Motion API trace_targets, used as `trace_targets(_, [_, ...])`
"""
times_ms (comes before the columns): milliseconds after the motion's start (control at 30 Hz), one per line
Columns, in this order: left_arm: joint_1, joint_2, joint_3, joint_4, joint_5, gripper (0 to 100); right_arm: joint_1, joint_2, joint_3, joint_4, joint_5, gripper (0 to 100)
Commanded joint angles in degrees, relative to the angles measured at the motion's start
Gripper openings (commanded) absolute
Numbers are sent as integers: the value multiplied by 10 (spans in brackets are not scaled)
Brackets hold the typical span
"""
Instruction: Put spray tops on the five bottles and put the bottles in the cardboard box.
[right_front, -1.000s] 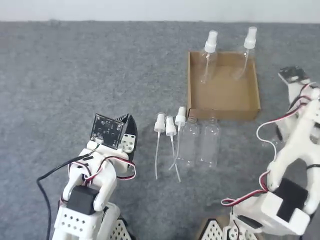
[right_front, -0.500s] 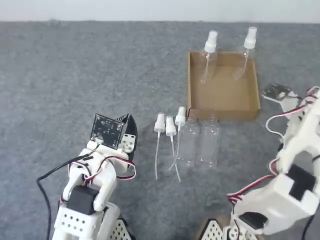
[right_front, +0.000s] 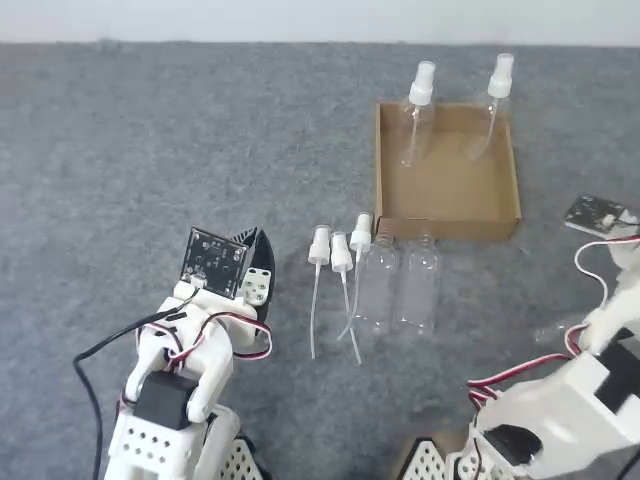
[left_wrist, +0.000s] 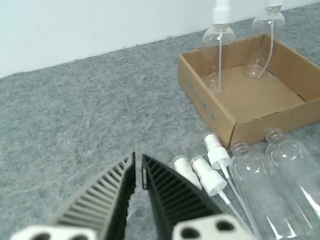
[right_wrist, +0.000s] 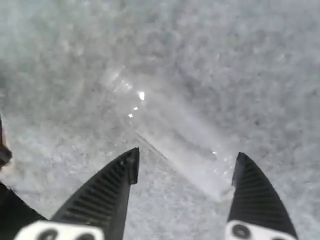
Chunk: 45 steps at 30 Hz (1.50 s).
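Note:
A cardboard box (right_front: 447, 215) holds two capped clear bottles (right_front: 416, 112) (right_front: 490, 105) that stand upright. In front of it lie two uncapped bottles (right_front: 377, 287) (right_front: 420, 285) and three loose spray tops (right_front: 318, 248) (right_front: 342, 255) (right_front: 361, 232). My left gripper (left_wrist: 138, 161) is shut and empty, left of the spray tops (left_wrist: 207, 175). My right gripper (right_wrist: 186, 156) is open just above another clear bottle (right_wrist: 170, 125) that lies on the carpet, one finger on each side. The right arm (right_front: 590, 390) is right of the box.
Grey carpet (right_front: 150, 150) covers the table and a white wall runs along the far edge. The left arm's base (right_front: 170, 420) stands at the near left. Cables loop beside both arms.
The right arm's wrist has swung away from the box's right side, toward the near right. The left arm, the box and the loose parts have not moved.

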<state>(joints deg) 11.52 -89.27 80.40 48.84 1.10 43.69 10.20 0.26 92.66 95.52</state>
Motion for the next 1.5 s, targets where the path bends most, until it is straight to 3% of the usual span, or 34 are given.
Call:
trace_targets(0, [3, -7, -2, -16, -4, 11, 3, -13, -28, 14, 23, 251])
trace_targets(267, [3, -7, -2, -16, -4, 11, -7, -12, 17, 8, 113, 251])
trace_targets(433, [3, -7, -2, -16, -4, 11, -18, -6, 40, 1, 128, 251])
trace_targets(833, [3, -7, -2, -16, -4, 11, -28, -7, 193, -197, 120, 249])
trace_targets(933, [3, -7, -2, -16, -4, 11, -27, -7, 201, -235, 56, 227])
trace_targets(1167, [3, -4, -3, -16, -4, 11, -30, -7, 198, -284, -164, 11])
trace_targets(1467, [-3, 64, -80, 37, -7, 11, -31, -10, 156, -269, -523, 13])
